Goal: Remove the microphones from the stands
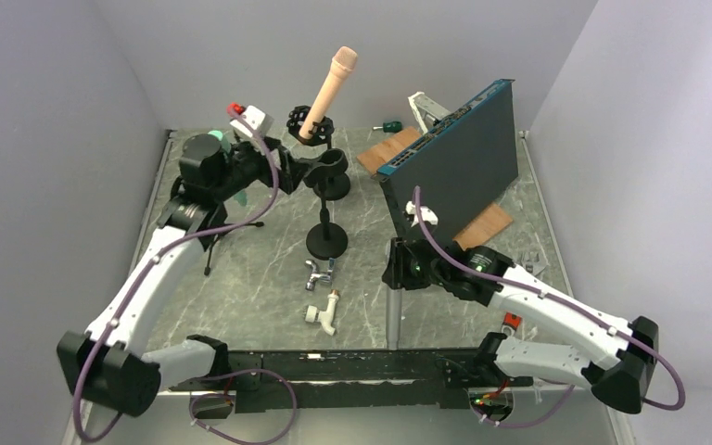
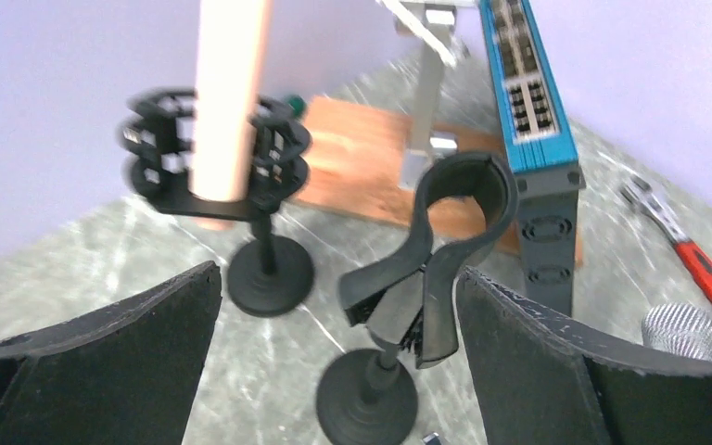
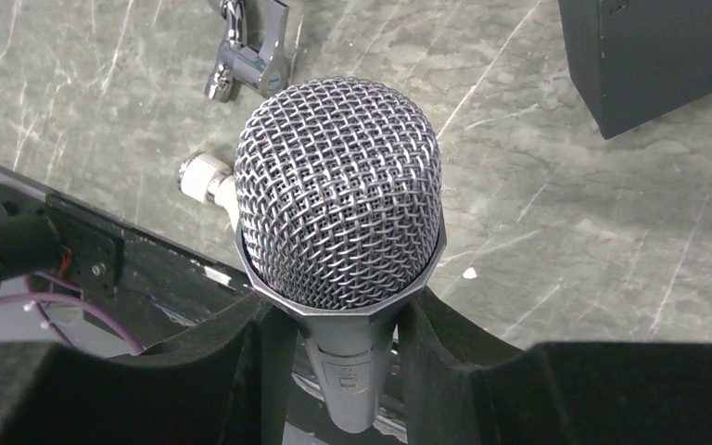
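My right gripper [image 1: 396, 264] [image 3: 343, 352] is shut on a grey microphone with a silver mesh head [image 3: 338, 195]. It holds the microphone clear of the stand, with the handle [image 1: 392, 320] hanging toward the table's near edge. The black clip stand [image 1: 326, 241] is at the table's middle and its clip [image 2: 454, 232] is empty. My left gripper [image 1: 311, 171] [image 2: 338, 273] is open, with its fingers on either side of the clip's levers and not touching them. A pink microphone [image 1: 329, 93] [image 2: 227, 102] sits in a second black stand [image 2: 213, 148] behind.
A blue network switch [image 1: 454, 153] stands on edge on a wooden board [image 1: 389, 148] at the back right. Chrome tap parts [image 1: 320, 271] and a white fitting [image 1: 324, 315] lie in front of the clip stand. A small tripod [image 1: 222, 236] stands under my left arm. A red-handled wrench [image 2: 695, 264] lies at the right.
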Available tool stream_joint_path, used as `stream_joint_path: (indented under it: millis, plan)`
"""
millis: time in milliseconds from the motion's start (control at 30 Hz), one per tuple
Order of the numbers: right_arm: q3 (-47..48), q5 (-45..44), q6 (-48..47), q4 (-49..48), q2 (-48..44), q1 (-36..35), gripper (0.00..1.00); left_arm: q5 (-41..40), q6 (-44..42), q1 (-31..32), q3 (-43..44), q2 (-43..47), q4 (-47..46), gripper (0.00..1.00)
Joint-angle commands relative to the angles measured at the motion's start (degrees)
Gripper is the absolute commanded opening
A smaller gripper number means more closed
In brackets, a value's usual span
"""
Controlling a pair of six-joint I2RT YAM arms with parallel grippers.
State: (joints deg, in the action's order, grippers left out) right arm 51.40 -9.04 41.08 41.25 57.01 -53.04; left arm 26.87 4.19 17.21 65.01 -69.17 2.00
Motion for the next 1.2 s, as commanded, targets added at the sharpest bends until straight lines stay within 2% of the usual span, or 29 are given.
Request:
stream_joint_path:
  millis: [0, 67, 267, 433, 533, 667, 833, 967, 1167]
  plan:
    - [3.9, -1.5, 6.0, -1.6, 4.5, 0.0, 0.0, -11.1, -2.0, 0.7, 0.7, 7.7, -0.7, 0.99]
    - [4.9, -1.3, 8.3, -1.6, 8.0, -0.1, 0.0, -16.1, 0.2, 0.9, 2.2, 9.7, -0.2, 0.99]
    - [7.2, 1.8, 13.4, -4.5, 18.7, -0.5, 0.0, -19.9, -1.1, 0.9, 5.5, 11.7, -1.6, 0.99]
    - [8.6, 1.7, 14.8, -6.6, 26.4, -1.0, 0.0, -23.2, -9.7, 0.9, 1.9, 12.5, -2.2, 0.99]
    - [10.2, 1.5, 15.0, -7.4, 30.9, -1.6, 0.0, -25.9, -9.6, 0.7, -3.9, 15.0, -4.8, 0.99]
    - [13.2, 1.2, 12.9, -7.7, 35.6, -2.0, 0.0, -24.1, -7.1, 0.9, -5.8, 16.0, -5.8, 0.99]
    - [12.4, -2.6, 12.2, -9.2, 37.5, -2.0, 0.0, -22.5, -6.0, 0.9, -5.3, 14.2, -4.9, 0.99]
    - [11.1, -2.7, 11.7, -12.6, 37.7, -2.0, 0.06, -22.8, -5.9, 0.9, -4.8, 13.8, -4.2, 0.99]
    - [7.5, -5.3, 13.9, -15.4, 36.3, -2.1, 0.07, -23.6, -5.8, 0.9, -5.6, 14.6, -5.0, 0.99]
